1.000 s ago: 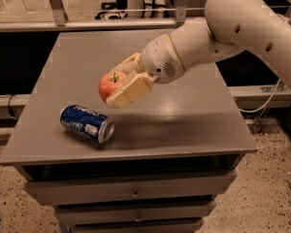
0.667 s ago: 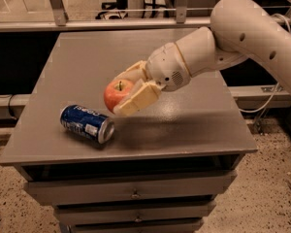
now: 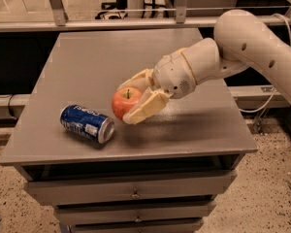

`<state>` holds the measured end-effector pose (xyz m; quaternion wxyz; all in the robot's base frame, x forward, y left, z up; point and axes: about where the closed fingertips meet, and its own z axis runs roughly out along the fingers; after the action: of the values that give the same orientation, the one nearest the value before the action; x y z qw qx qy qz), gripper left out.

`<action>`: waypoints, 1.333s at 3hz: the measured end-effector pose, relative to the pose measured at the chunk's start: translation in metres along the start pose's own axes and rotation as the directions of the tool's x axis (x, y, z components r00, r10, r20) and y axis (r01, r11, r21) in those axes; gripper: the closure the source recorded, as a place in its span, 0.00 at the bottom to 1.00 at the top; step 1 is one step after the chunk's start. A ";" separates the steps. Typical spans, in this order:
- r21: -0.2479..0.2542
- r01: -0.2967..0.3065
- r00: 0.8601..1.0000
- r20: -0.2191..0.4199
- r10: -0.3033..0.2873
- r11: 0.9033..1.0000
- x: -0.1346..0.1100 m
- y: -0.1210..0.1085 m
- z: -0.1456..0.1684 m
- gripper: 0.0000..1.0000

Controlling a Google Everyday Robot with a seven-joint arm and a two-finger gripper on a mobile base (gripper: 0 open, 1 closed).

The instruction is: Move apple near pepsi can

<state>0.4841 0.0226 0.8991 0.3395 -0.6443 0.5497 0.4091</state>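
While the cream-coloured, smooth-shelled robot arm (image 3: pixel 252 42) is reaching in from the right edge of the view, we are locating its two-finger gripper (image 3: pixel 127 103) low over the front-middle area of the flat grey table top (image 3: pixel 111 57). We are reading the jaws as closed onto the small round red-orange apple (image 3: pixel 120 105). One finger (image 3: pixel 136 77) is lying across the far upper side of the fruit, and the other is pressing against its near right side. The short stem of the apple is pointing upward, and a yellowish patch is showing around it.

We are finding the blue aluminium Pepsi can (image 3: pixel 85 123) lying on its side on the table top, left of the apple and slightly nearer the front edge. Its silver end is facing toward the front right. The apple is sitting just beside that end, with a narrow gap showing between the two. A shadow is falling on the surface under the apple and gripper, and we cannot tell whether the apple is resting on the surface or hanging just above it.

Below the table top, we are noting a stack of grey drawers (image 3: pixel 131 191). The unit is standing on a speckled floor (image 3: pixel 266 198).
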 end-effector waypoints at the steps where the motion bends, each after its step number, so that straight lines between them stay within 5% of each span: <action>1: -0.020 0.012 1.000 0.016 -0.012 1.000 0.008 0.004 0.006 1.00; 3: -0.051 0.040 0.999 0.026 -0.038 0.998 0.030 0.003 0.020 0.96; 4: -0.060 0.050 0.999 0.021 -0.049 0.997 0.036 0.002 0.023 0.74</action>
<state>0.4803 0.0275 0.8571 0.3353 -0.6636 0.5178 0.4232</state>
